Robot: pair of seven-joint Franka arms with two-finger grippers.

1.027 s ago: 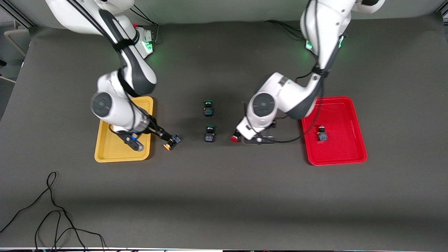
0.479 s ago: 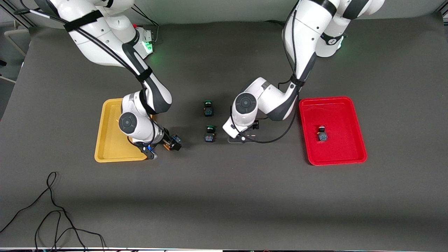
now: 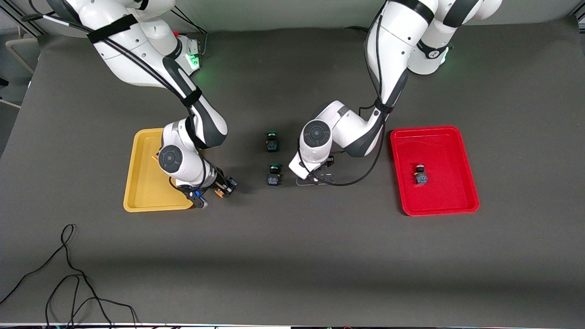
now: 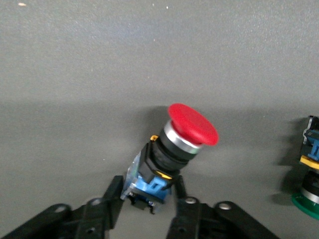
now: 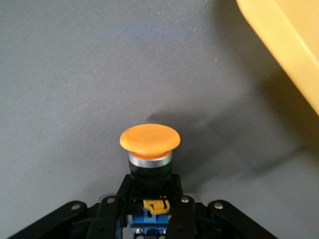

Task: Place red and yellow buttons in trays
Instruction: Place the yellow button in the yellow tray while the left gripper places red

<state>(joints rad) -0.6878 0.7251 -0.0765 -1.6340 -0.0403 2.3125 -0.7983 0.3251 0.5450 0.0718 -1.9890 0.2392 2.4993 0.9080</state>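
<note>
My right gripper [image 3: 224,187] [image 5: 149,191] is shut on the dark body of a yellow button [image 3: 220,192] [image 5: 149,138], low over the table just beside the yellow tray [image 3: 137,183] [image 5: 284,45]. My left gripper [image 3: 305,178] [image 4: 145,188] is open, with a finger on each side of the blue base of a red button [image 4: 192,124] that lies tilted on the table. My left arm hides this button in the front view. Another red button [image 3: 421,175] lies in the red tray [image 3: 457,146]. A small orange bit [image 3: 154,158] shows in the yellow tray at my right arm's edge.
Two green-capped buttons [image 3: 272,141] [image 3: 273,175] stand on the table between my grippers. One shows in the left wrist view [image 4: 309,194], close to the red button. A black cable [image 3: 68,274] lies near the front camera at the right arm's end.
My left gripper has moved toward the right arm's end and now covers the red button in the front view. My right arm has swung round while its gripper came down and closed on the yellow button.
</note>
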